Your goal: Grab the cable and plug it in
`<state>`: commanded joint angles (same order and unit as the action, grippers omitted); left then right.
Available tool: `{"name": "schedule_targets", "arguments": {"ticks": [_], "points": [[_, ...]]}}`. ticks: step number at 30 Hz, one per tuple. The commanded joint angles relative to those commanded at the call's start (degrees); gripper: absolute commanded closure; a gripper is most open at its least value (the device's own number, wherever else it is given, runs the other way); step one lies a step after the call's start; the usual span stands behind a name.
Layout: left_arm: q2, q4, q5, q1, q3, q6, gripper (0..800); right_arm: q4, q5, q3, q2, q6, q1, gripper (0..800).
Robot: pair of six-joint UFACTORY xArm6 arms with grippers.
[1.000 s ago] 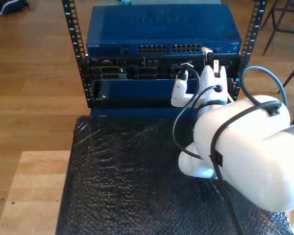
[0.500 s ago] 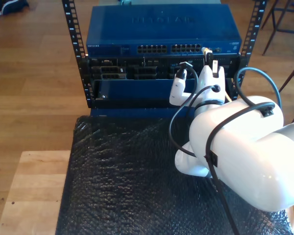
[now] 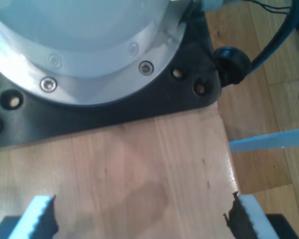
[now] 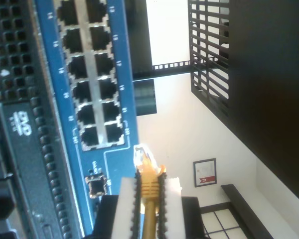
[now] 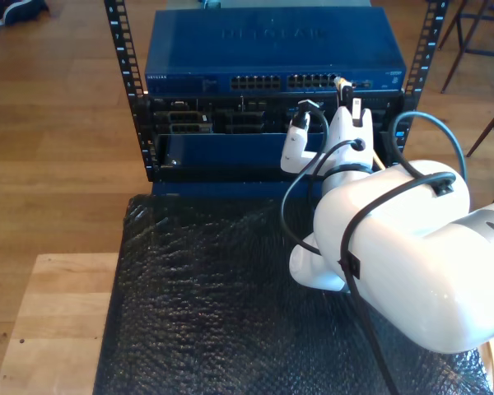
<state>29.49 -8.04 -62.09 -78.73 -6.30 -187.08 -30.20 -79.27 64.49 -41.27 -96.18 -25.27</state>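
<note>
Cable (image 4: 149,186) plug — just beside switch (image 4: 97,84) ports

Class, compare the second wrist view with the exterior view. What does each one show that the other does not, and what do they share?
Second wrist view: close detail of the small clear plastic plug on the long pale-yellow network cable, its tip beside the port block and in no port; also a framed picture on a white wall.
Exterior view: the black bubble-textured mat, the pale wooden tabletop and the big white robot arm.
Shared: the blue network switch with its rows of ports, and my second gripper shut on the cable.
</note>
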Motion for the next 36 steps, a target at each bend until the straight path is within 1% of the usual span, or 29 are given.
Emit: {"name": "schedule_targets", "arguments": {"ticks": [4, 9, 36], "points": [[0.0, 0.0, 0.0, 0.0, 0.0, 0.0, 0, -0.1, 0.2, 0.3, -0.3, 0.0, 0.0, 800], [0.0, 0.0, 0.0, 0.0, 0.0, 0.0, 0, -2.4, 1.1, 1.4, -0.8, -0.1, 0.1, 800], [0.0, 0.0, 0.0, 0.0, 0.0, 0.0, 0, -2.2, 1.1, 2.2, -1.7, -0.4, 0.0, 800]]}}
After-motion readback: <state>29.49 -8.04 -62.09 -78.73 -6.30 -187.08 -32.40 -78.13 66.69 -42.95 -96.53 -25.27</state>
